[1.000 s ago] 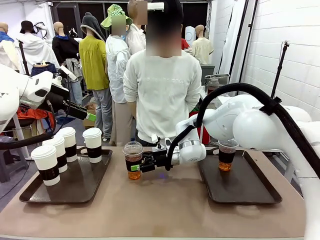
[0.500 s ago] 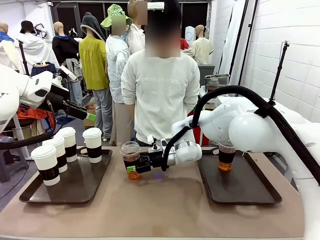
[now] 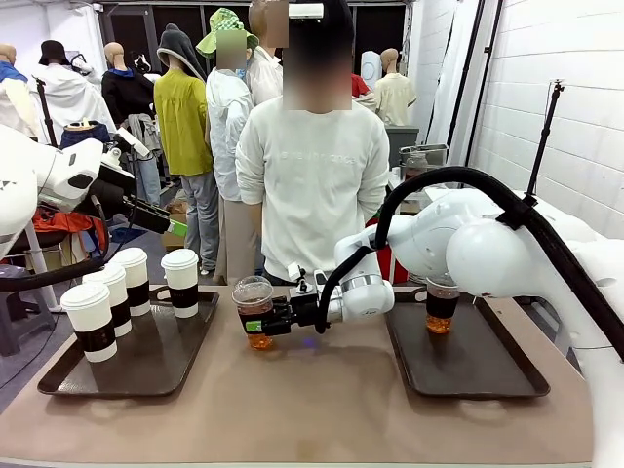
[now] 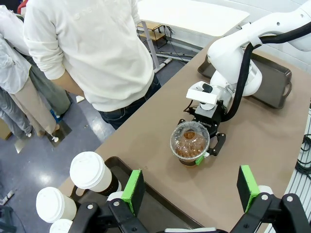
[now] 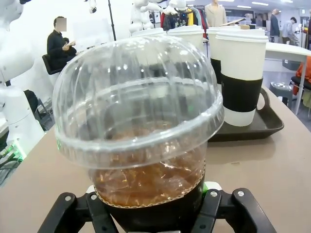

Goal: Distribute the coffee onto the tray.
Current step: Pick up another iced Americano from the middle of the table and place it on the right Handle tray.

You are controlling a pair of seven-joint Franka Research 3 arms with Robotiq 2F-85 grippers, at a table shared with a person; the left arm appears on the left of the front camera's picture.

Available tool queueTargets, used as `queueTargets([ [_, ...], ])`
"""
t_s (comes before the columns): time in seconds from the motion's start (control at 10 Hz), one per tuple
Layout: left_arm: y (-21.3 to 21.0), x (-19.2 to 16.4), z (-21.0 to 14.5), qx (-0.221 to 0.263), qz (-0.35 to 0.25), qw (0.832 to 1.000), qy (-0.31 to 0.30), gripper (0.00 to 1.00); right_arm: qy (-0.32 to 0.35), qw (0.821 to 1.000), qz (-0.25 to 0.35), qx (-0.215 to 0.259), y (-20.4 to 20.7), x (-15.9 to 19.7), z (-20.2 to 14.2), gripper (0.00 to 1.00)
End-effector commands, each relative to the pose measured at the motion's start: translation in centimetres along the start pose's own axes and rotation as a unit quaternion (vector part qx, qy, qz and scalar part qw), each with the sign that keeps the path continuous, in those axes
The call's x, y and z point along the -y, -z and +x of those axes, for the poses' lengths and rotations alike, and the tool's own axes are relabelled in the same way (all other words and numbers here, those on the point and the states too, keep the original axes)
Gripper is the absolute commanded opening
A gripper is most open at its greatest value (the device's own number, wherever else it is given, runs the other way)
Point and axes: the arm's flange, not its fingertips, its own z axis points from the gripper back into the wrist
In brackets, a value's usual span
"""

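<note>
On the brown table (image 3: 322, 409), two dark rectangular trays with raised rims lie well apart. The left tray (image 3: 58, 382) holds four white paper cups (image 3: 180, 283) with flat white lids and dark brown sleeves, grouped at its far end, about ten o'clock from the table's middle. The right tray (image 3: 487, 375) at three o'clock carries one clear plastic cup (image 3: 442, 304) of brown liquid near its far left corner. A person in a white long-sleeved top (image 3: 314, 185) stands at the far edge, twelve o'clock, directly behind the middle.

Between the trays, toward eleven o'clock of the table's middle, stands the second clear dome-lidded cup (image 3: 256, 312): smooth, see-through plastic, ribbed dome, brown drink with ice in the lower part. In the right wrist view this cup (image 5: 141, 131) is seen up close, the paper cups behind it at one o'clock.

The right gripper (image 3: 270, 317) is clamped on the dome-lidded cup's lower body, green pads pressed to both sides. Its arm reaches across from the right, forearm low and nearly level, wrist pointing at nine o'clock, a black cable arching over it.

The left gripper (image 4: 192, 187) hangs high above the table looking down, its green-padded fingers (image 4: 132, 186) spread wide, holding nothing.
</note>
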Motion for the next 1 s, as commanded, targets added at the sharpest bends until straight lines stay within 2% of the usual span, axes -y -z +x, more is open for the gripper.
queueTargets([
  [0.0,0.1,-0.2,-0.3,0.005,-0.006,1.0,0.0,1.0,0.0,1.0,0.018,0.013,-0.8,-1.4,1.7,0.6],
  [0.4,0.1,-0.2,-0.3,0.005,-0.006,1.0,0.0,1.0,0.003,0.999,0.016,0.044,-3.7,-7.4,5.7,0.6],
  [0.6,0.1,-0.2,-0.3,0.005,-0.006,1.0,0.0,1.0,0.012,0.998,0.027,0.057,-5.2,-10.7,6.5,0.6],
  [0.9,0.1,-0.2,-0.3,0.005,-0.006,1.0,0.0,1.0,0.021,0.998,0.009,0.056,-7.9,-15.8,6.8,0.6],
])
